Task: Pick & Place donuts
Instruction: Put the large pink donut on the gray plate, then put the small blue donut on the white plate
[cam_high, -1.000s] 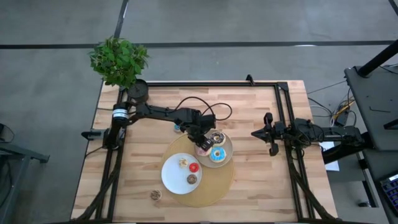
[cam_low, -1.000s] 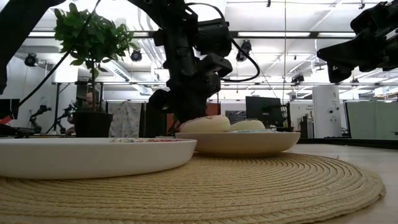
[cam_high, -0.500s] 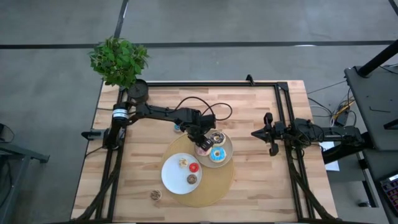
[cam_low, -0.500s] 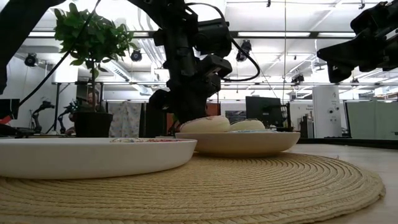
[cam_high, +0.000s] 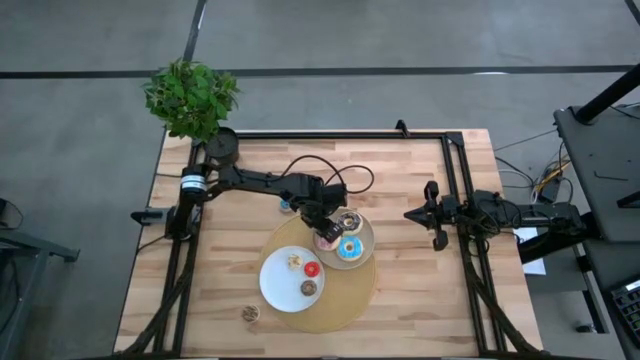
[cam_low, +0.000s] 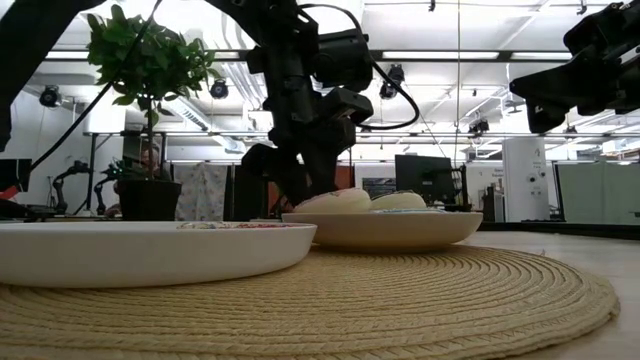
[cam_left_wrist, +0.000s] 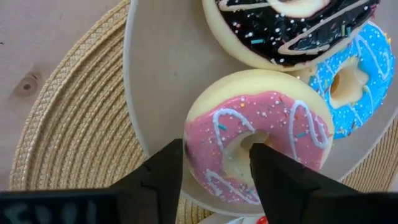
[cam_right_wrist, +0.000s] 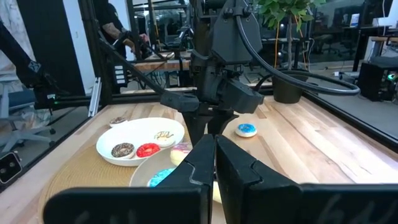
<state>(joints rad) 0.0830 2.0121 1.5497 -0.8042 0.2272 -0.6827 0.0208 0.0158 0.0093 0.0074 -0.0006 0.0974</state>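
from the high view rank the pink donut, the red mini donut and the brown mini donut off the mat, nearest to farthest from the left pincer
1. Pink donut, in the beige plate, directly under the left pincer.
2. Red mini donut, on the white plate.
3. Brown mini donut, on bare table near the front left corner.

The left arm reaches in from the far left corner of the worktop, stretched toward the middle, its wrist bent steeply down. The left gripper (cam_high: 324, 229) points downward, its jaws parted with a clear gap between the two dark fingers (cam_left_wrist: 163, 171). The right arm sits well apart at the right side of the worktop, held level above it. The right gripper (cam_high: 433, 216) faces inward toward the left arm, jaws pressed together.
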